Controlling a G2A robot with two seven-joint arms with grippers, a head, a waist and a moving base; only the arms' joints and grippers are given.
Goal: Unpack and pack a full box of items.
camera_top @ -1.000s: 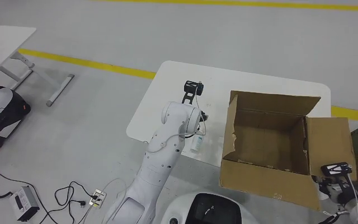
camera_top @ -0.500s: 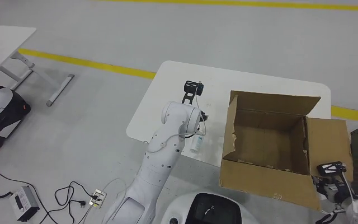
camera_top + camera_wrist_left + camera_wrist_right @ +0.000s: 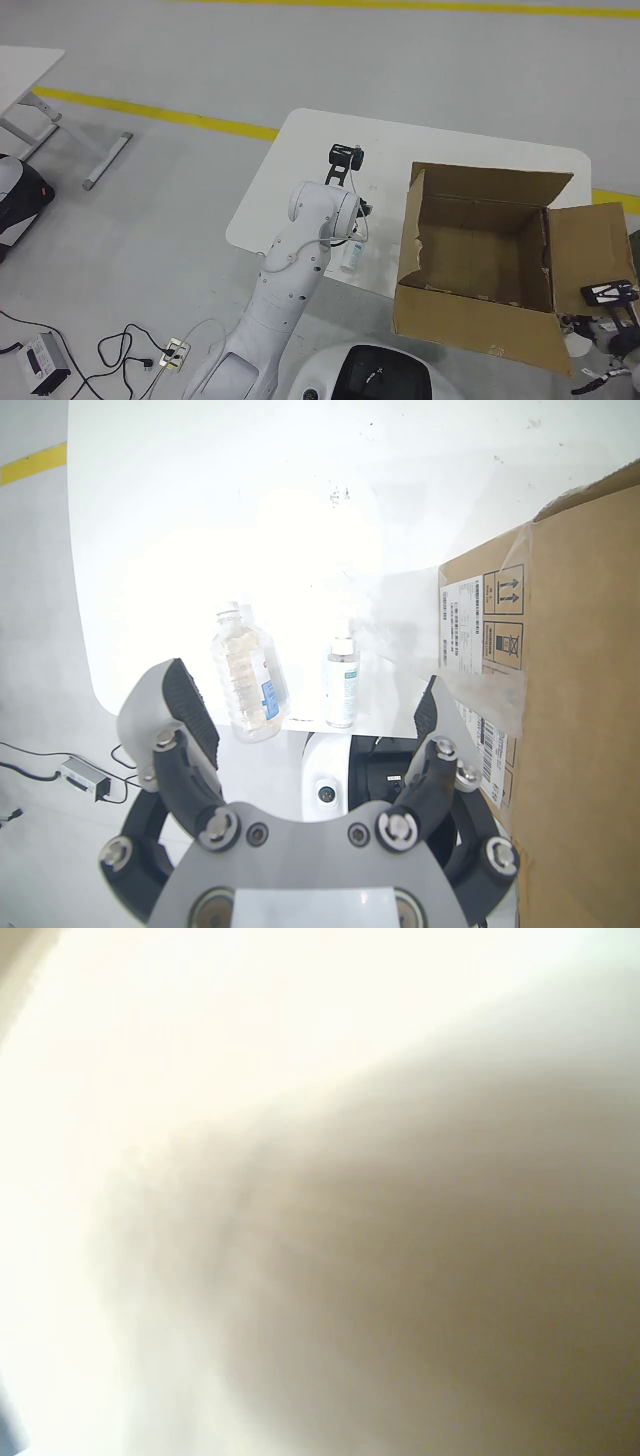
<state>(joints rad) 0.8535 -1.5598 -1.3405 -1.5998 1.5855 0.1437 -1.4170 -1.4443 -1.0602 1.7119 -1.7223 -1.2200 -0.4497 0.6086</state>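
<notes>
An open cardboard box [image 3: 480,250] stands on the right half of the white table [image 3: 330,150]; its inside looks bare in the top view. A clear water bottle [image 3: 250,680] and a white spray bottle [image 3: 341,685] lie side by side at the table's near edge, left of the box [image 3: 575,650]. My left gripper [image 3: 303,677] hangs open above the table, with both bottles seen between its fingers and nothing held; in the top view it [image 3: 346,157] sits left of the box. The right arm's wrist [image 3: 610,294] is by the box's right flap, close against blurred cardboard [image 3: 400,1278].
Another white table [image 3: 25,70] stands at the far left. A power adapter with cables [image 3: 45,362] lies on the floor, and a yellow line [image 3: 150,113] crosses it. The table's far left part is bare.
The right arm's wrist has shifted a little to the right beside the box's flap. The left arm, the box and the bottles have stayed put.
</notes>
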